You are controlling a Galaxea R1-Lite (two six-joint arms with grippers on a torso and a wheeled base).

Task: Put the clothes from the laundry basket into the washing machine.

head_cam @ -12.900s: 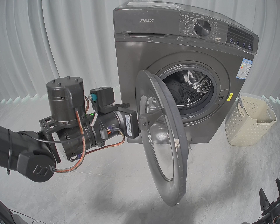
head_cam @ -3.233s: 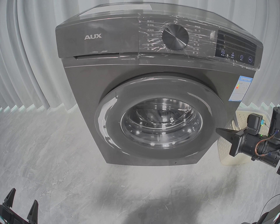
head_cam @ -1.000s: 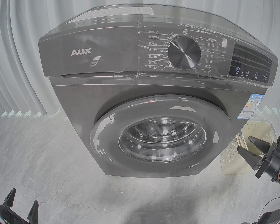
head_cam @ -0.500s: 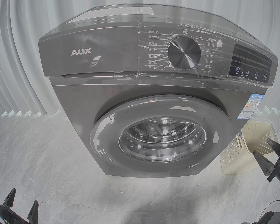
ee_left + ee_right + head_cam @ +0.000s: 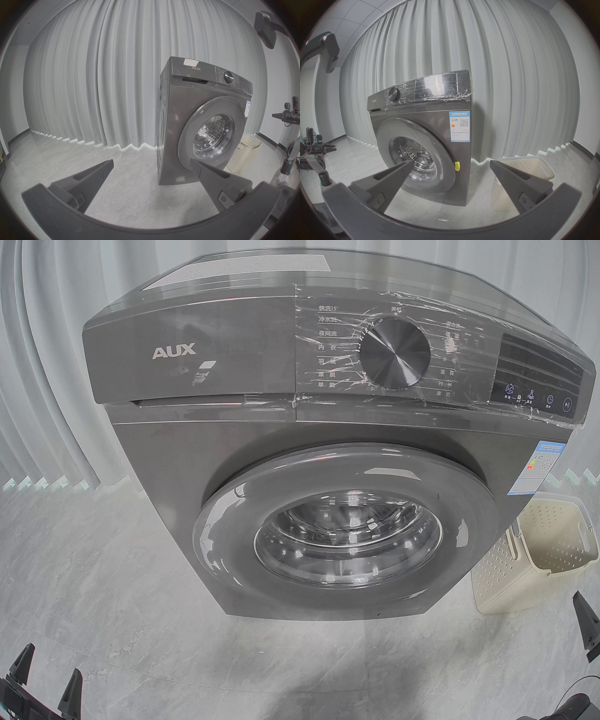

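Observation:
The grey washing machine point(image 5: 281, 427) stands in front of me with its round door point(image 5: 340, 524) closed; through the glass I see only the shiny drum. The cream laundry basket point(image 5: 531, 559) stands on the floor right of the machine, and its visible inside holds no clothes. My left gripper point(image 5: 47, 674) is low at the front left, open, with nothing between its fingers point(image 5: 84, 184). My right gripper point(image 5: 451, 184) is low at the front right, open and holding nothing; one fingertip point(image 5: 586, 621) shows at the head view's edge. In the right wrist view the machine point(image 5: 425, 131) and basket point(image 5: 523, 181) lie ahead.
Pale curtains point(image 5: 50, 365) hang behind the machine. The grey marbled floor point(image 5: 125, 590) spreads out in front and to the left. A control dial point(image 5: 395, 353) and touch panel point(image 5: 537, 390) sit under plastic film on the machine's top front.
The door, open with dark clothes inside at first, is now closed. Over the last second my right gripper dropped from beside the basket down to the lower right edge. The left gripper is now still.

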